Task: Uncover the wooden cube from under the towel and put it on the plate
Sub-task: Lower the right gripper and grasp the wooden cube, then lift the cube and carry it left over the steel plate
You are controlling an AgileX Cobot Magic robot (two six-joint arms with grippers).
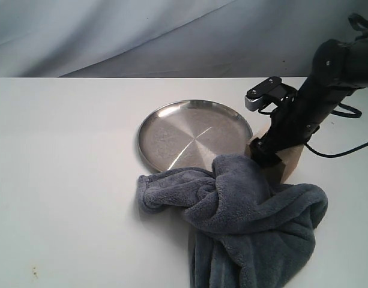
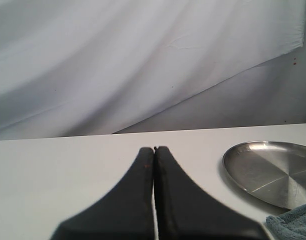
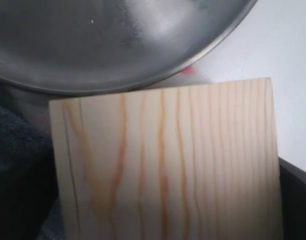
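The wooden cube (image 1: 290, 163) stands uncovered on the table, just right of the silver plate (image 1: 171, 135) and behind the bunched blue-grey towel (image 1: 256, 222). My right gripper (image 1: 272, 155) reaches down onto the cube from the right. In the right wrist view the cube (image 3: 167, 160) fills the span between the dark fingers (image 3: 295, 200), which are closing but not yet gripping it, with the plate (image 3: 118, 40) beyond it and the towel (image 3: 13, 135) beside it. My left gripper (image 2: 154, 150) is shut and empty over bare table. The plate (image 2: 272, 170) and a towel corner (image 2: 292, 225) lie off to its side.
A pale draped backdrop (image 1: 171, 36) hangs behind the white table (image 1: 63, 180). The towel spills toward the table's front edge. The right arm's cable (image 1: 346, 150) trails at the far right.
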